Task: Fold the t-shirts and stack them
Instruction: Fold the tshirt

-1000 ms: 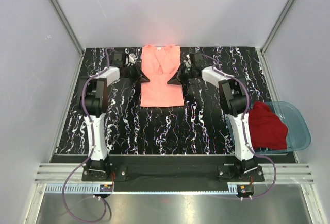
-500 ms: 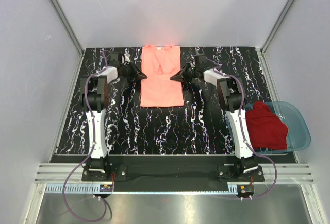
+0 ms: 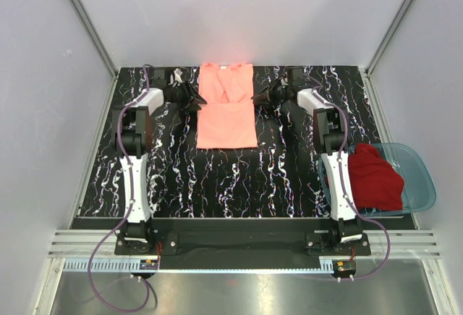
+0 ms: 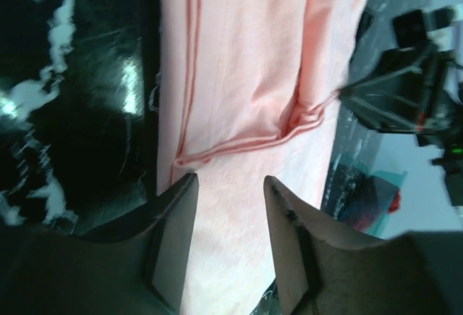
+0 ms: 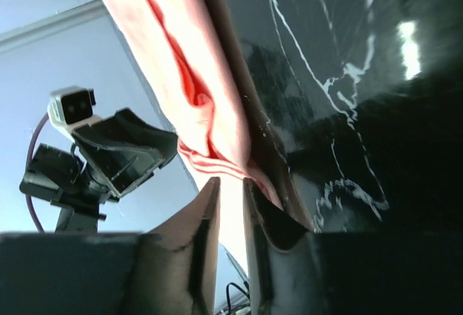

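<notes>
The salmon-pink t-shirt (image 3: 226, 116) lies flat at the back middle of the table, its sides folded in to a narrow strip. My left gripper (image 3: 194, 99) sits low at its left edge. In the left wrist view that gripper (image 4: 230, 181) is open, with pink cloth (image 4: 246, 76) lying under the gap and not pinched. My right gripper (image 3: 255, 98) is at the shirt's right edge. Its jaws (image 5: 231, 179) stand a narrow gap apart, and the folded hem (image 5: 210, 159) lies just beyond the tips. The dark red t-shirt (image 3: 372, 177) is heaped in the basin.
A translucent blue basin (image 3: 423, 185) stands at the table's right edge, near the right arm's base. The table top (image 3: 289, 163) is black with white marbling. Grey walls close in the back and both sides.
Both grippers have opened and let go of the pink shirt's side edges. Both wrists have shifted a little toward the back of the table. The shirt has stayed in place.
</notes>
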{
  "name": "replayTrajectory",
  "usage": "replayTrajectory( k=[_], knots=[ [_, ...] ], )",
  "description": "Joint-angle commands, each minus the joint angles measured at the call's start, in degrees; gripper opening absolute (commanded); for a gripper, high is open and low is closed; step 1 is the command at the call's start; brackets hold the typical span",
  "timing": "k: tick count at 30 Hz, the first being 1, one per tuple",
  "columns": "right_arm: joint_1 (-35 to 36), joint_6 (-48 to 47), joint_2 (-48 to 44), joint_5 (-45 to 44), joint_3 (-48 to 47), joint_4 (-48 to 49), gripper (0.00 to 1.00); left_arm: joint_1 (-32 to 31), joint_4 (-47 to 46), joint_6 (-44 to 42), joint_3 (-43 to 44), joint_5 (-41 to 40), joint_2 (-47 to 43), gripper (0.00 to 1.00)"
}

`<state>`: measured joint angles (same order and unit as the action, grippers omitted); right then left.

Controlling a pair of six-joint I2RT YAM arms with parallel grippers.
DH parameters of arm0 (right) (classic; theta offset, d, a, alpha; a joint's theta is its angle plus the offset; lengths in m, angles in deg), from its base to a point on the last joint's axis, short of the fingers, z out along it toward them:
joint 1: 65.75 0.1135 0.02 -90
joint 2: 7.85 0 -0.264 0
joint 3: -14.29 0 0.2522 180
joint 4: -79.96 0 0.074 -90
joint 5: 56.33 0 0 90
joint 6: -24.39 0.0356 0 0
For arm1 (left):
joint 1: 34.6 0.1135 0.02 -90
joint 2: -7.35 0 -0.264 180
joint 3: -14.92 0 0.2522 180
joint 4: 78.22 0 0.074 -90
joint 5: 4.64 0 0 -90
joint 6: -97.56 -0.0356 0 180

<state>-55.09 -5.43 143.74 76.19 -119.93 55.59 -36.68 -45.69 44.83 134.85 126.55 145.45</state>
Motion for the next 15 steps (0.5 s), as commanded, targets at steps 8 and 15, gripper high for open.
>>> replayTrajectory(
  k=[8,15],
  knots=[
    [-1.1,-22.2,-16.7,-5.0,8.9,-23.5,0.65,0.8,5.0,-5.0,-22.5,-17.9,-28.3,0.55],
    [1.7,-24.1,-34.7,-2.9,39.1,-13.8,0.73,-0.5,5.2,-5.4,-39.3,-18.3,-36.3,0.57]
  ],
)
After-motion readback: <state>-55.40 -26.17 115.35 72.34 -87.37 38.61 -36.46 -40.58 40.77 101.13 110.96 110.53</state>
